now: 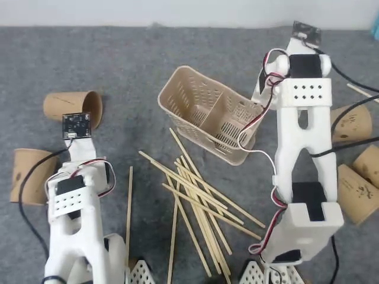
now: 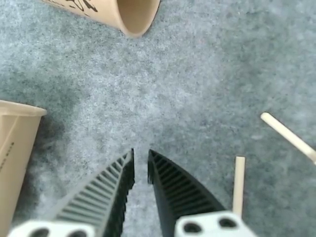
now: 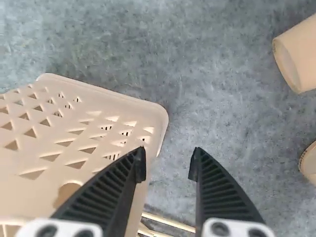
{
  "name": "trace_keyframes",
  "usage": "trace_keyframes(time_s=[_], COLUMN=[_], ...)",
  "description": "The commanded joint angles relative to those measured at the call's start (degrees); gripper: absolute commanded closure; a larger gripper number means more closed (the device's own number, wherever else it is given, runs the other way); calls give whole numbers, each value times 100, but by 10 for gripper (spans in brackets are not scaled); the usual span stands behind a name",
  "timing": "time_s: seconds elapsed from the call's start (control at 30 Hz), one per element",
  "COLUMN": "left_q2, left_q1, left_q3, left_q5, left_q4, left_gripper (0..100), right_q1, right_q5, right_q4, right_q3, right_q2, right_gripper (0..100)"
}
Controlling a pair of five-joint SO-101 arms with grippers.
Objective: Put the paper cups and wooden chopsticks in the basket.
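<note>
The beige perforated basket lies tilted at the table's middle, and its corner is just under my right gripper. That gripper is open a little and holds nothing. One of its fingers overlaps the basket's edge. Several wooden chopsticks lie scattered in front of the basket. My left gripper is shut and empty above bare carpet, between two paper cups lying on their sides. Those same cups lie at the left in the high view.
Three more paper cups lie at the right edge, beside the right arm. A single chopstick lies next to the left arm, and its end is close to the left gripper. Grey carpet covers the table.
</note>
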Motion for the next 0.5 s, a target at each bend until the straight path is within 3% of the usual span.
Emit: trace_keyframes(time_s=[0.0,0.17,0.47], left_q2=[-176,-176,-176], left_q1=[-18,-18,-18], left_q3=[-22,-22,-22], left_q5=[-70,-70,-70], left_q4=[-114,-114,-114], left_gripper=[958,958,958], right_q1=[22,233,40], right_q5=[-53,-53,-18], right_q4=[163,242,251], right_q3=[-325,-1099,-923], right_q2=[-409,-576,-1736], right_gripper=[850,850,850])
